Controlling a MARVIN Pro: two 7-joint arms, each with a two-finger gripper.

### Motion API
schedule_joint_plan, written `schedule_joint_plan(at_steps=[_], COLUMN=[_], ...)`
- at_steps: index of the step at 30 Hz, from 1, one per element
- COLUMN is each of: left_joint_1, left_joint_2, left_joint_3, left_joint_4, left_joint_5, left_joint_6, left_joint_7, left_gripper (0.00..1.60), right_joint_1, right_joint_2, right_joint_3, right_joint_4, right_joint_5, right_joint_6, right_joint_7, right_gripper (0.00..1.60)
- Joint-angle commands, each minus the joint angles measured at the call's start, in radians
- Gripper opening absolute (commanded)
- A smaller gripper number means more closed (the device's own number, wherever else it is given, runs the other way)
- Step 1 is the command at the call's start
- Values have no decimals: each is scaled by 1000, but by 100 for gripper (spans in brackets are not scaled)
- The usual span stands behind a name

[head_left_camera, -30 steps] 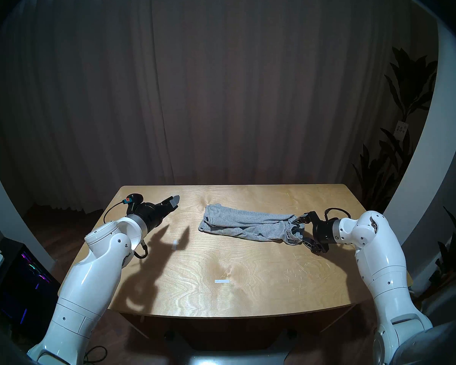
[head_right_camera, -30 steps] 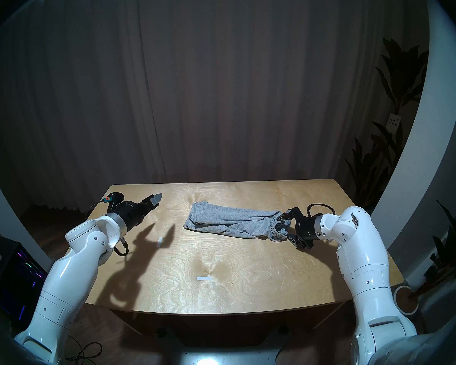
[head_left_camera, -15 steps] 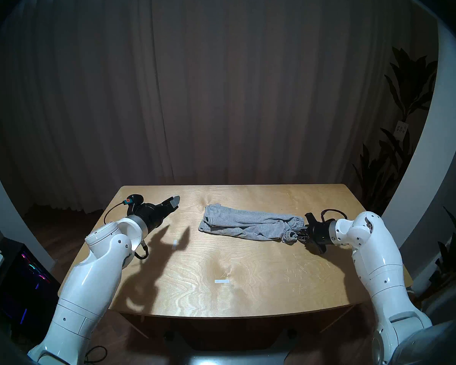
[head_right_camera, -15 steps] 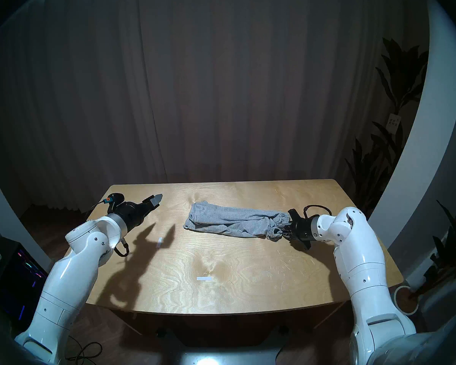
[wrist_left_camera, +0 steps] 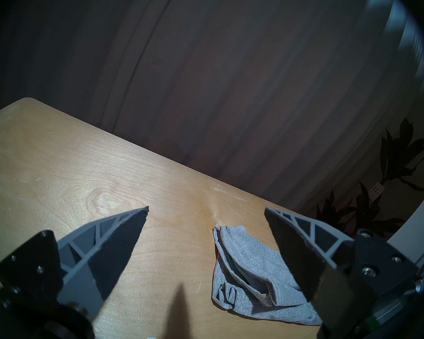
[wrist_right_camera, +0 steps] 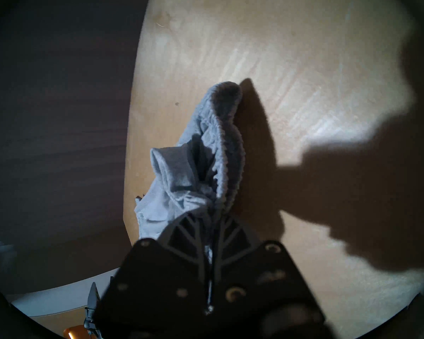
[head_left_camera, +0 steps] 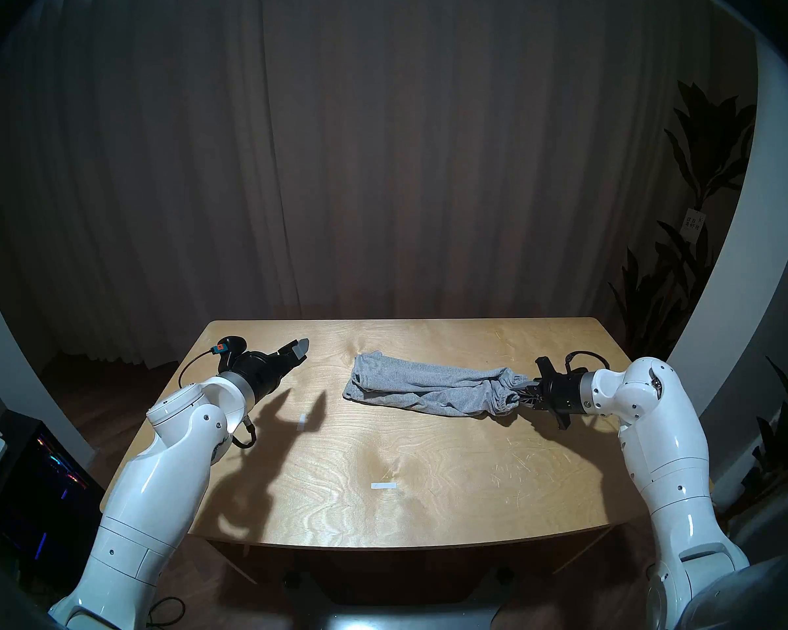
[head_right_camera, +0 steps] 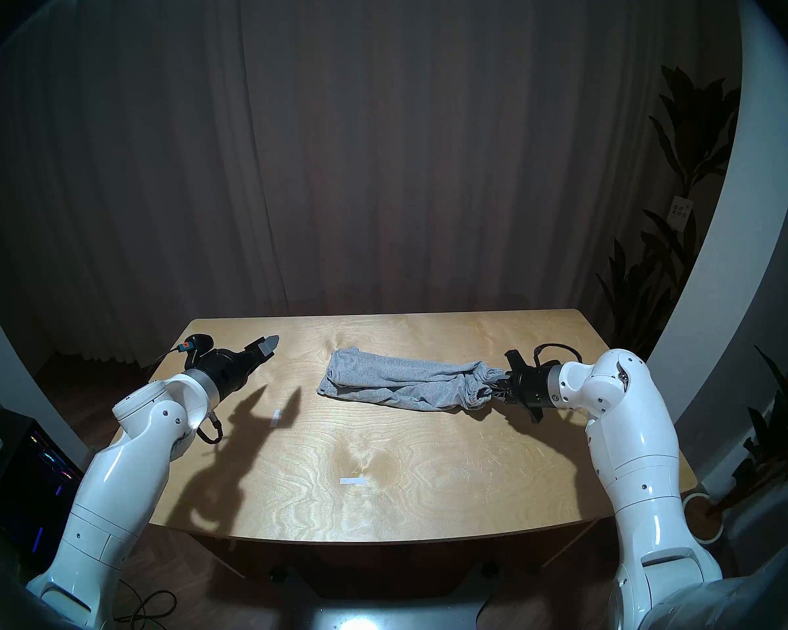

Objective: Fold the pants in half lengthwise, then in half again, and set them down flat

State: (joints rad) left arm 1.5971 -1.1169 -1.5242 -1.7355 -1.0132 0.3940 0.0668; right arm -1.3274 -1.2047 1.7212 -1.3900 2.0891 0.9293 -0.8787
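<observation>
Right hand (head_left_camera: pixel 523 390) is pinched closed on the gathered waistband end of the pants (head_left_camera: pixel 433 388), which lie as a long narrow grey bundle across the far middle of the worktop (head_left_camera: pixel 428 502), hems toward the left. Left hand (wrist_left_camera: pixel 206 211) hangs well clear with its fingers spread wide, holding nothing. From where I stand the lengthwise fold looks done, if rumpled. To halve it again cleanly, I'd lift that waistband only a little, carry it straight over to meet the hems, and perhaps have the left hand pin the hem end so the bundle doesn't slide.
</observation>
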Motion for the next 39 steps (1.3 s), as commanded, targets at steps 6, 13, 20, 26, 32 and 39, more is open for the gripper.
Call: schedule_joint_plan(at_steps=[6,13,20,26,32,39], left_joint_1=[8,39,70,93,121,157], left_joint_2=[-1,1,2,1,2,-2], left_joint_3=[-22,-51,-85,-114,-149,-193], left_joint_4=[-24,-41,-51,-56,-58,-65], left_joint_5=[0,-6,-11,-21,-32,-49], left_joint_6=[-20,-33,-47,-61,-78,-101], left_joint_7=[4,9,12,12,7,-2], left_gripper=[160,160,160,160,160,160], right_joint_1=[153,218,283,337,390,453], right_joint_2=[-57,-94,-130,-180,-231,-281], right_joint_3=[-85,-141,-192,-248,-303,-363], right_joint_4=[-8,27,105,154,209,299], right_joint_5=[17,-8,-40,-70,-104,-159], right_joint_6=[16,0,2,0,-9,-24], right_joint_7=[6,19,33,45,57,80], right_gripper=[0,0,0,0,0,0])
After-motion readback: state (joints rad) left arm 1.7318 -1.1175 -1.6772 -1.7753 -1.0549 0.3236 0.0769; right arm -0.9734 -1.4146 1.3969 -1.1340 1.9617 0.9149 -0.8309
